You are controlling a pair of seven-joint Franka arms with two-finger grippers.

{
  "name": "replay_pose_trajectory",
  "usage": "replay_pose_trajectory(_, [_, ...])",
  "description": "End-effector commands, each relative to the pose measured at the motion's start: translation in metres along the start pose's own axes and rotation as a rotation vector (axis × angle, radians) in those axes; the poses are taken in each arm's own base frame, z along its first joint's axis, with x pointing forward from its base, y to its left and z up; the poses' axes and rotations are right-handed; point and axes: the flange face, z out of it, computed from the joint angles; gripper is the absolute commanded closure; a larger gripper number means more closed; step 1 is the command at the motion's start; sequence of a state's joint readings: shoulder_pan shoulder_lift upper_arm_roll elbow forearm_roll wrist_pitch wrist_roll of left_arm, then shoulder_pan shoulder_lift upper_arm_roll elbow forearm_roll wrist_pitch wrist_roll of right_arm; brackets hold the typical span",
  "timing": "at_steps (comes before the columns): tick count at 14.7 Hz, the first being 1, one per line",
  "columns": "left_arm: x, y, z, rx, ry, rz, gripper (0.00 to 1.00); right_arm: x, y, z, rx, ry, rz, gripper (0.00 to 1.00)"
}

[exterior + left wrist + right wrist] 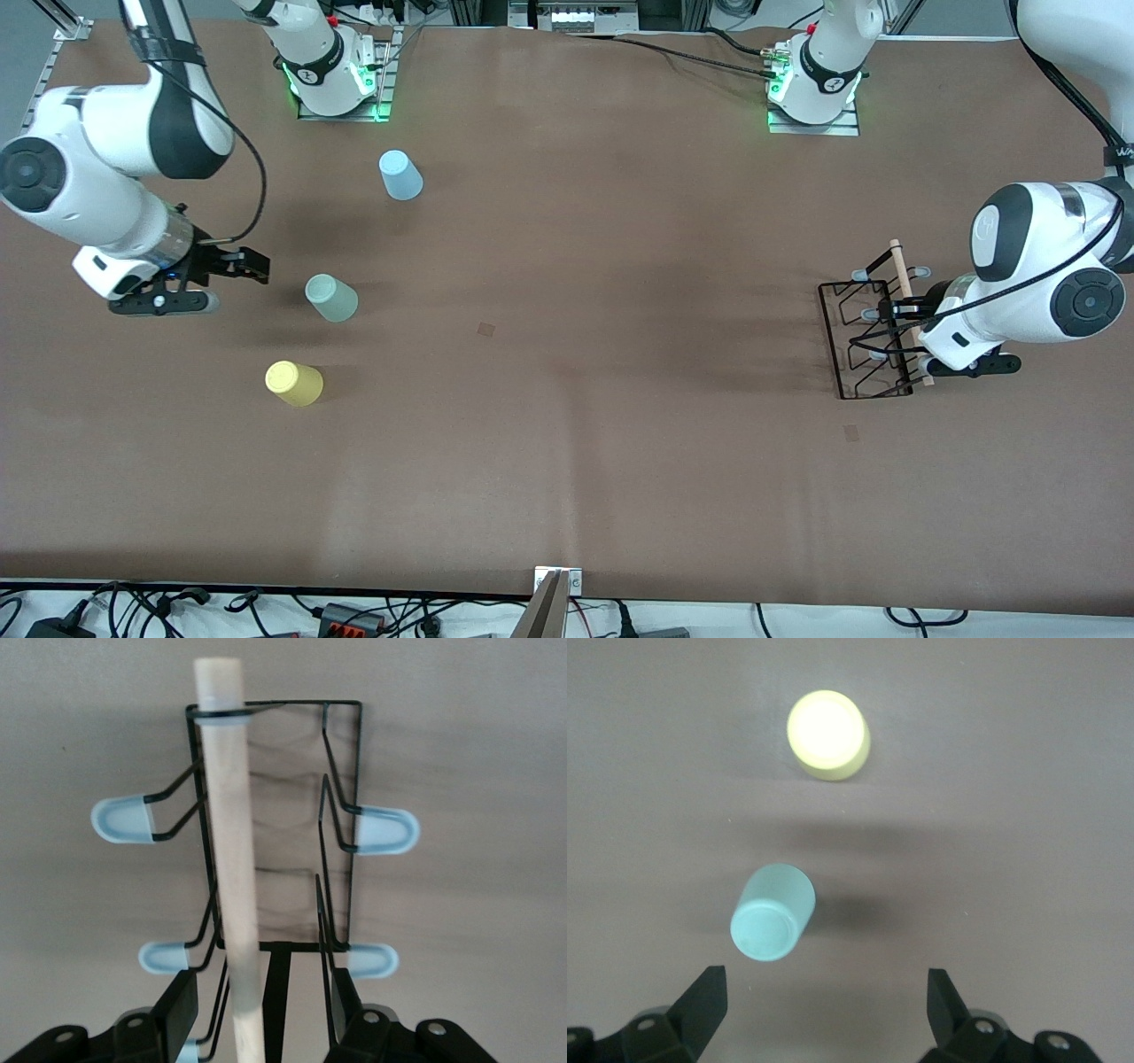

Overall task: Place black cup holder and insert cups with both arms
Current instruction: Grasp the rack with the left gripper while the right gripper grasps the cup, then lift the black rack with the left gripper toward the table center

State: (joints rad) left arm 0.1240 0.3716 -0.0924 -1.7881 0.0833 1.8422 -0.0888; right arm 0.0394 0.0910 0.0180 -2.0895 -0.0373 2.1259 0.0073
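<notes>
The black cup holder [873,330] stands on the table at the left arm's end, its pale wooden rod [232,850] on top and blue-grey tipped pegs [383,829] sticking out to both sides. My left gripper [893,310] is over the holder. Its jaws straddle the rod with a gap on each side, open [263,1014]. The three cups stand at the right arm's end: light blue [400,175] farthest from the front camera, pale green [331,298] [772,912] nearer, yellow [294,383] [828,734] nearest. My right gripper [241,264] [828,997] hangs open over bare table beside the pale green cup, holding nothing.
A brown mat [567,425] covers the table. The arm bases [337,84] [815,89] stand along its edge farthest from the front camera. Two small dark marks [485,329] [851,432] show on the mat. Cables [354,611] run along the nearest edge.
</notes>
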Motion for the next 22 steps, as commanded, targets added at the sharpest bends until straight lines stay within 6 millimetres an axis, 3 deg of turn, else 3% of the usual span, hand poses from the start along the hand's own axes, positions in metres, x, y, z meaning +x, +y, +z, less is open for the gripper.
replay_pose_trajectory(1, [-0.009, -0.006, 0.002, 0.021, 0.011, 0.022, 0.53, -0.013, -0.024, 0.02, 0.01, 0.061, 0.03, 0.0])
replay_pose_trajectory(4, [-0.01, -0.004, 0.003, 0.022, 0.002, 0.025, 0.81, -0.01, -0.042, 0.047, 0.014, 0.079, 0.05, 0.0])
replay_pose_trajectory(6, [-0.01, -0.005, 0.002, 0.021, 0.003, 0.023, 0.92, -0.008, -0.045, 0.056, 0.014, 0.076, 0.051, 0.0])
replay_pose_trajectory(9, [-0.009, -0.001, -0.011, 0.021, 0.03, 0.03, 0.96, -0.007, -0.045, 0.064, 0.014, 0.065, 0.052, 0.0])
replay_pose_trajectory(12, [-0.01, 0.016, -0.042, 0.026, 0.054, 0.053, 0.96, -0.006, -0.044, 0.074, 0.014, 0.059, 0.07, 0.0])
replay_pose_trajectory(16, [-0.022, 0.097, -0.083, 0.007, 0.094, 0.166, 0.96, -0.007, -0.045, 0.073, 0.014, 0.052, 0.072, 0.0])
replay_pose_trajectory(18, [-0.037, 0.163, -0.1, -0.003, 0.13, 0.197, 0.96, -0.005, -0.048, 0.073, 0.014, 0.057, 0.07, 0.0])
replay_pose_trajectory(20, [-0.058, 0.23, -0.091, 0.015, 0.128, 0.192, 0.92, -0.005, -0.047, 0.073, 0.016, 0.06, 0.073, 0.0])
replay_pose_trajectory(22, [-0.082, 0.301, -0.064, 0.035, 0.102, 0.173, 0.94, -0.005, -0.046, 0.078, 0.016, 0.052, 0.077, 0.0])
